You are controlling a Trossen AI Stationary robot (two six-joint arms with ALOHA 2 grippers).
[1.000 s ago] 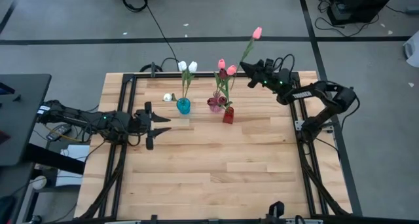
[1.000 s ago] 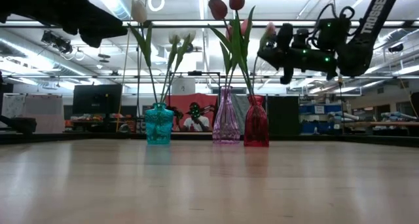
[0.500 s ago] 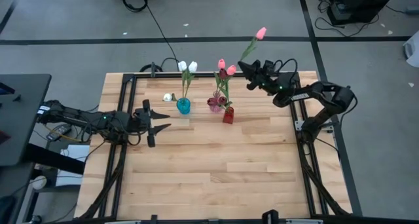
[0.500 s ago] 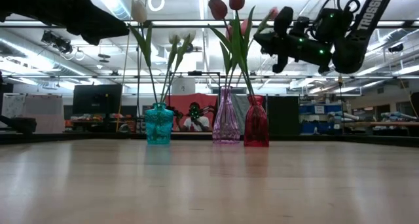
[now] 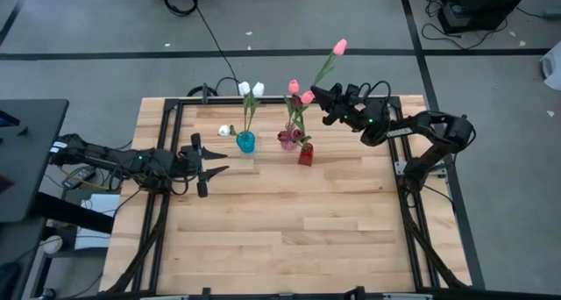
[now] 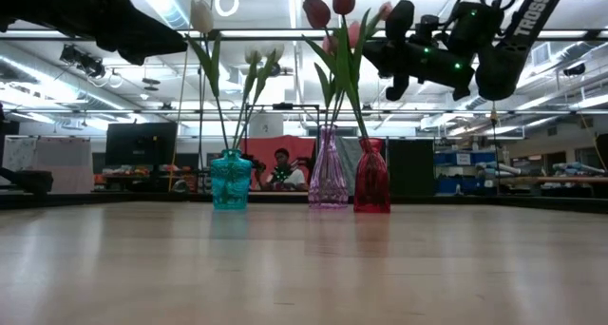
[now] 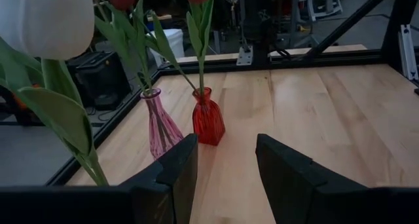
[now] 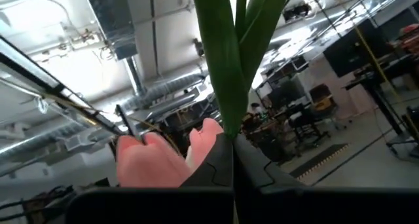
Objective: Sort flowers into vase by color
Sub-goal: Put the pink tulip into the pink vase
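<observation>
Above the far side of the desk (image 5: 289, 221), your right tool (image 5: 317, 93) is clamped shut on the green stem of a pink tulip (image 5: 339, 46), head up and leaning away from the arm. Since a second ago it has carried the flower leftward, so it now hangs close over the pink vase (image 5: 287, 140) and red vase (image 5: 305, 153). Expect a light, springy stem whose head sways; hold it low on the stem, never by the soft head. Your left tool (image 5: 213, 164) waits partly open, holding nothing, just left of the teal vase (image 5: 245, 142) with its white tulips (image 5: 252, 89).
</observation>
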